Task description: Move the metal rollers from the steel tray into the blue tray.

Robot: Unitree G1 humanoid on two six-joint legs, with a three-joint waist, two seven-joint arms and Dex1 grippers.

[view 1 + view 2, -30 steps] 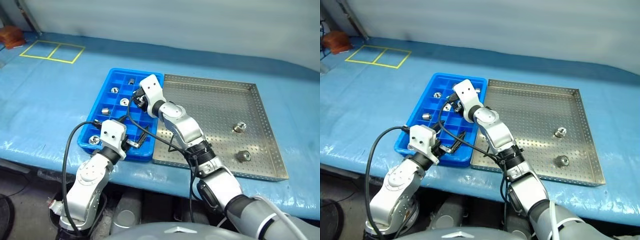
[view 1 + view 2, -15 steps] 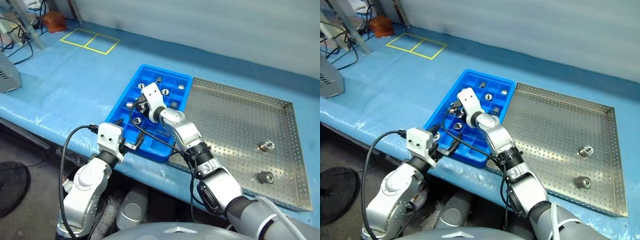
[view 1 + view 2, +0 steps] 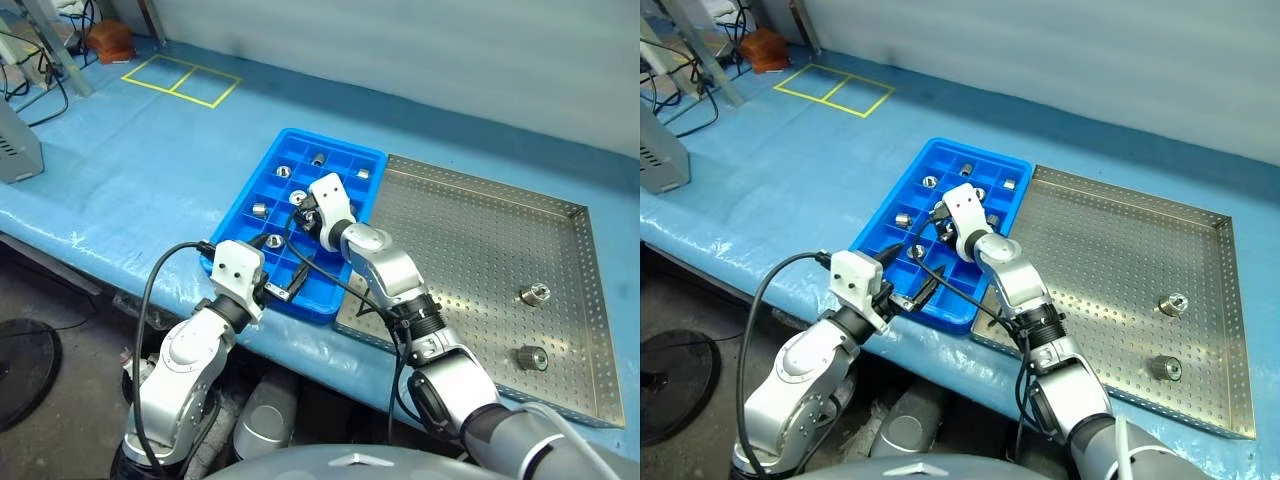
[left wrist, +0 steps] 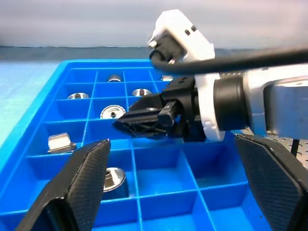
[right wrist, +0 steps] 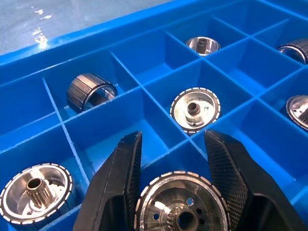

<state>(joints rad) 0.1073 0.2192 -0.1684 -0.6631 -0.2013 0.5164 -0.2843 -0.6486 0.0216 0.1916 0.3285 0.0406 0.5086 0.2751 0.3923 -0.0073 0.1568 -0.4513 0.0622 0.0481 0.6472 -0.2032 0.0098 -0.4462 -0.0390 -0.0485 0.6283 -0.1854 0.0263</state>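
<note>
Right pincer (image 5: 175, 192): fingers slightly parted around a metal roller (image 5: 179, 204) over the blue tray (image 3: 262, 185).
Left pincer (image 4: 178, 187): wide open, empty, at the blue tray's 6 o'clock edge.
Steel tray (image 3: 480, 215): two rollers (image 3: 536, 293) toward 4 o'clock.

I see my right gripper (image 3: 943, 232) over the blue tray (image 3: 902, 195); two metal rollers (image 3: 1172, 304) lie in the steel tray (image 3: 1110, 290).
</note>
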